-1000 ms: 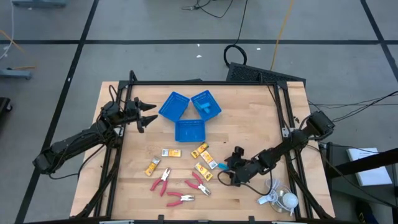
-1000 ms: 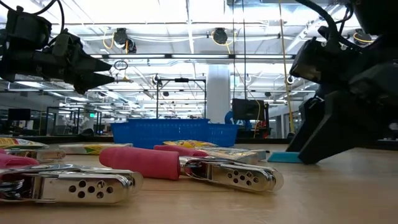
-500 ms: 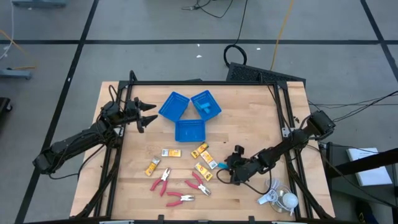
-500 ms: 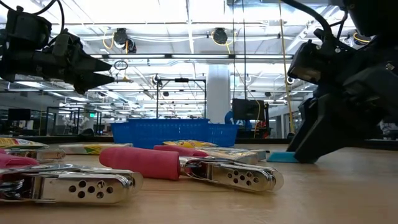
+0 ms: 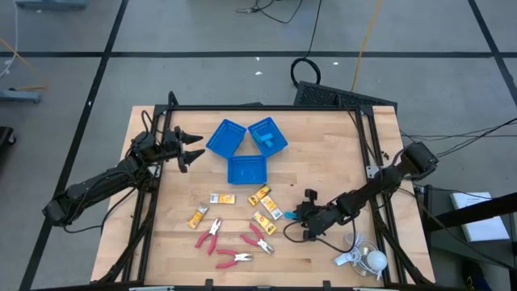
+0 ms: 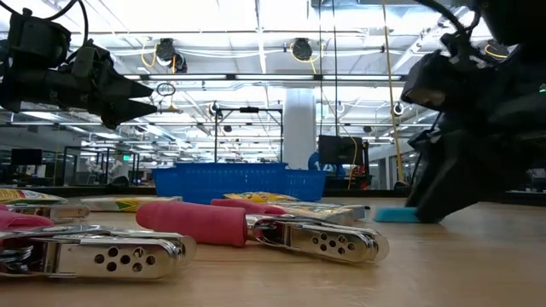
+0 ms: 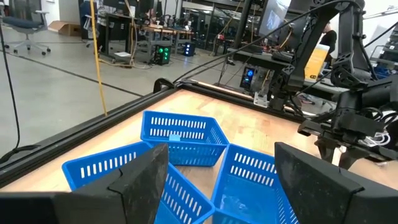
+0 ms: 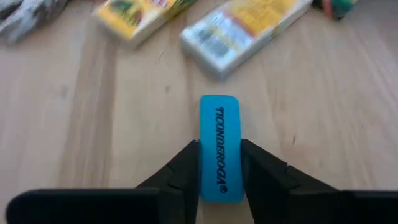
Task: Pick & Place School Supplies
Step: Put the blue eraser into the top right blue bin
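A light-blue oblong piece point(image 8: 219, 146) lies flat on the wooden table, right of the yellow-orange packets point(image 5: 264, 212). My right gripper point(image 5: 294, 218) is low over the table, shut on it. Three red-handled pliers point(image 5: 233, 242) lie nearer the front edge; in the low view they fill the foreground point(image 6: 205, 223). My left gripper point(image 5: 196, 148) hovers open above the far left of the table, beside the blue trays point(image 5: 245, 170), and touches nothing. My right gripper pinches the light-blue piece by its two long sides point(image 8: 205, 168) between its two fingers, at the end nearest the gripper. The fingers point(image 8: 186, 168) come from the table's right, slanting down, and lie along the piece. The piece rests flat on the table point(image 6: 394, 215).
Three square blue trays point(image 5: 225, 137) stand at the far middle; one point(image 5: 268, 134) holds a light-blue piece. A white corded gadget point(image 5: 363, 259) lies at the near right corner. Black frame rails point(image 5: 371, 153) run along the table's sides.
My right gripper's fingers have drawn together around the light-blue piece, staying low over the same spot. The piece has stayed flat on the table.
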`<state>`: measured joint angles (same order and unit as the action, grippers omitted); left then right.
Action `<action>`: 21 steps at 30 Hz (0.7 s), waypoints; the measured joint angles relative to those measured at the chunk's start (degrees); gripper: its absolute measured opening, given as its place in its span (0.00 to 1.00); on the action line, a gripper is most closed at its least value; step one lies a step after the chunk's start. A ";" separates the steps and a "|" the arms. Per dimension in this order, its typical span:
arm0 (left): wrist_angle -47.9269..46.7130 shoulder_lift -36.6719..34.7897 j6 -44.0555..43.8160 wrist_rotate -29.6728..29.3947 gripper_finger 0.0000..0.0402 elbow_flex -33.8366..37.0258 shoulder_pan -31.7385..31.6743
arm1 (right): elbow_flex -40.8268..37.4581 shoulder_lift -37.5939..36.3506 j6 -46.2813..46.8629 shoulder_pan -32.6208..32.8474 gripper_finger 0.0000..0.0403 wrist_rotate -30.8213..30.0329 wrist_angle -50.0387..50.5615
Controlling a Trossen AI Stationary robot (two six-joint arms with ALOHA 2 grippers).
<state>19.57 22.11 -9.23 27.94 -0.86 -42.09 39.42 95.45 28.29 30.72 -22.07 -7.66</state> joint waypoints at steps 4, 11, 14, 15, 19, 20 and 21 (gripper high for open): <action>0.00 0.00 0.00 0.00 0.73 0.00 0.00 | -0.07 -3.31 -2.77 0.09 0.21 0.02 0.26; 0.00 0.00 0.00 0.00 0.73 0.00 0.00 | -0.05 -8.84 -6.77 -0.94 0.22 -0.98 -1.01; 0.00 0.00 0.00 0.01 0.73 0.00 0.02 | 0.02 -9.92 -6.43 -3.10 0.22 -1.59 -3.23; 0.00 0.00 0.01 0.00 0.73 0.00 0.00 | 0.02 -9.94 -6.11 -4.03 0.22 -1.63 -4.44; 0.00 0.00 0.00 0.00 0.73 0.00 0.00 | 0.08 -10.02 -7.51 -8.67 0.22 -0.32 -9.26; -0.01 0.00 0.00 0.02 0.73 0.00 0.02 | 0.09 -10.02 -8.13 -10.06 0.22 0.10 -9.90; 0.00 0.00 0.00 0.00 0.73 0.00 0.02 | 0.09 -10.02 -8.53 -11.55 0.22 0.20 -10.38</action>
<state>19.57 22.11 -9.23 27.94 -0.86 -42.06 39.51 85.43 19.76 19.17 -21.87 -18.04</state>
